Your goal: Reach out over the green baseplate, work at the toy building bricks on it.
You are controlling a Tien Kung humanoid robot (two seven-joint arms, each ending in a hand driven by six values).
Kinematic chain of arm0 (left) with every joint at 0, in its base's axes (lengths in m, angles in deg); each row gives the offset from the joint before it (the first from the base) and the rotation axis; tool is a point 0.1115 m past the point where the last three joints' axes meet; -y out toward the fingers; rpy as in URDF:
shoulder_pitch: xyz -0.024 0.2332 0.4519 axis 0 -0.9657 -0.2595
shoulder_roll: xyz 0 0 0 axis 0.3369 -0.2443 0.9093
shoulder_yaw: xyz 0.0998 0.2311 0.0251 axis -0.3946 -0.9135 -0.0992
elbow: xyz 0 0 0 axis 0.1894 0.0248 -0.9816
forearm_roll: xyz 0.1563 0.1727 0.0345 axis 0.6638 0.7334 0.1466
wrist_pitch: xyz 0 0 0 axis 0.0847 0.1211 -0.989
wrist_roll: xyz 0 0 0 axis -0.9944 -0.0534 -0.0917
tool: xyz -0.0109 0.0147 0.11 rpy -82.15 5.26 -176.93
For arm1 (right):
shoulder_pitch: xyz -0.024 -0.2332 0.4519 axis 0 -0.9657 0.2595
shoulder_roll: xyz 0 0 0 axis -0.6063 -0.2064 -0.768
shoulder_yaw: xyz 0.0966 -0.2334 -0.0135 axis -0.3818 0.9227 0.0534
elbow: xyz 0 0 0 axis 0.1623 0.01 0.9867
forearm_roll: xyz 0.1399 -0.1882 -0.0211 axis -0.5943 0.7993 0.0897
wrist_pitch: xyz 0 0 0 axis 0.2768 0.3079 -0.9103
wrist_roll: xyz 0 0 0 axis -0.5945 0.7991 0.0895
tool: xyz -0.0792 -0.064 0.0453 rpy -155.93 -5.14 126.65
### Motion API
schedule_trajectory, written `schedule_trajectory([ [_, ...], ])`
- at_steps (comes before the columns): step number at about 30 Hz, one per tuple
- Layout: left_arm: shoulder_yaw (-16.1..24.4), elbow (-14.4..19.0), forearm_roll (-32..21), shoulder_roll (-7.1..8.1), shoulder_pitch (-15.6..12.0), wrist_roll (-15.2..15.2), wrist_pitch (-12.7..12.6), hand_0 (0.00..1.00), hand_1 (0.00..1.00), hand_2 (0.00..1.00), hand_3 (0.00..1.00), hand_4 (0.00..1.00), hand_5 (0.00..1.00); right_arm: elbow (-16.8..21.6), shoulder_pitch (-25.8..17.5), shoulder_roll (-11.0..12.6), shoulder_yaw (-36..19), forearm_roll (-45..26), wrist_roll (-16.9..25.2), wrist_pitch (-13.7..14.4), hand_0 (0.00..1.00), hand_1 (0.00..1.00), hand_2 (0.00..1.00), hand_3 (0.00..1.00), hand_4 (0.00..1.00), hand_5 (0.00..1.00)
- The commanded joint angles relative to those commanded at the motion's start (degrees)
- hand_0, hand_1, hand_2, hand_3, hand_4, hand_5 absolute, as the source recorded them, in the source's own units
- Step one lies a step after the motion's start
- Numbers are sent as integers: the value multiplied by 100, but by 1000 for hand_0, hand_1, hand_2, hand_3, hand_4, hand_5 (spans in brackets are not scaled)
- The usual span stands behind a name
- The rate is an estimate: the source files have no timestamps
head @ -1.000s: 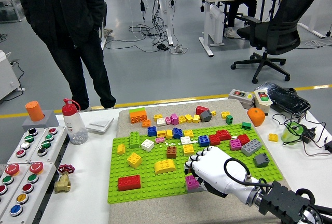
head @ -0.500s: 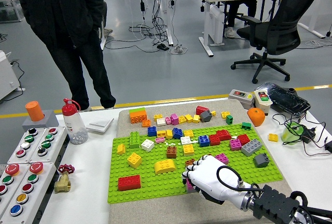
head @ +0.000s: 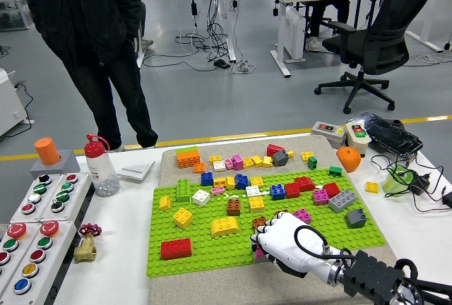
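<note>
A red brick (head: 175, 248) sits at seven o'clock on the green baseplate (head: 212, 254), which lies mid-surface, with a yellow arched brick (head: 224, 226) toward its centre. At five o'clock the right hand (head: 282, 241) rests, fingers (head: 260, 238) curled over a magenta brick (head: 260, 252); whether they grip it I cannot tell.

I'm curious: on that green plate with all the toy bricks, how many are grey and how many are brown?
On the green studded baseplate:
Grey toy bricks: 2
Brown toy bricks: 3
Total: 5
</note>
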Motion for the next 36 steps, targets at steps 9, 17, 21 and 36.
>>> schedule_trajectory([
  [9,2,1,8,-1,5,3,2,633,599,608,445,352,987,-66,23,-23,24,0,-3,-51,410,521,595,556,113,96],
  [17,6,3,20,-4,-2,10,3,634,599,608,446,352,987,-143,31,-63,37,0,5,-72,410,519,595,556,121,105],
  [21,8,5,26,-5,-8,14,4,634,599,609,445,352,987,-178,34,-84,44,0,7,-80,410,519,594,557,133,114],
  [36,-5,9,25,-7,-24,27,2,633,600,608,446,352,987,-318,48,-175,53,0,-7,-92,413,518,594,559,142,114],
])
